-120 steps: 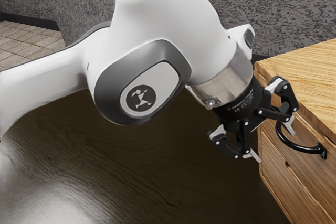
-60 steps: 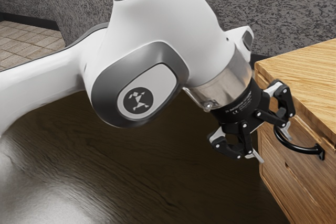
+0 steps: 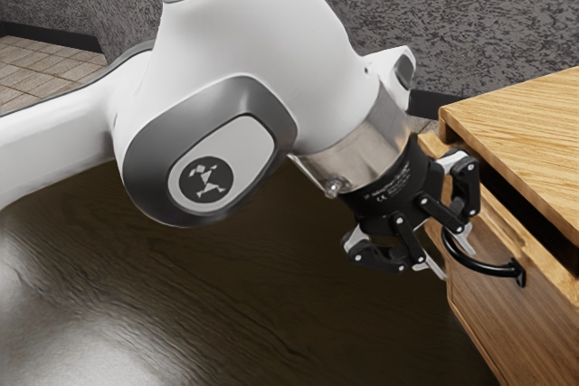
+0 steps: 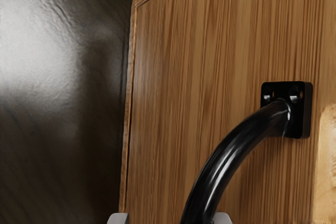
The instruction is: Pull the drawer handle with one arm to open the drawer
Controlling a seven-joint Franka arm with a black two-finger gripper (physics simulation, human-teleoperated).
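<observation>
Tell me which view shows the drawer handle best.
The wrist view: the drawer handle sits close up, curved black bar and mounting plate clear against the drawer front. The exterior view shows the drawer handle small, one end behind the jaws.

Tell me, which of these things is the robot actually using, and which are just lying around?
Part of the job: gripper, black handle, drawer front.
Just around: cabinet top, dark table, grey wall, tiled floor.
</observation>
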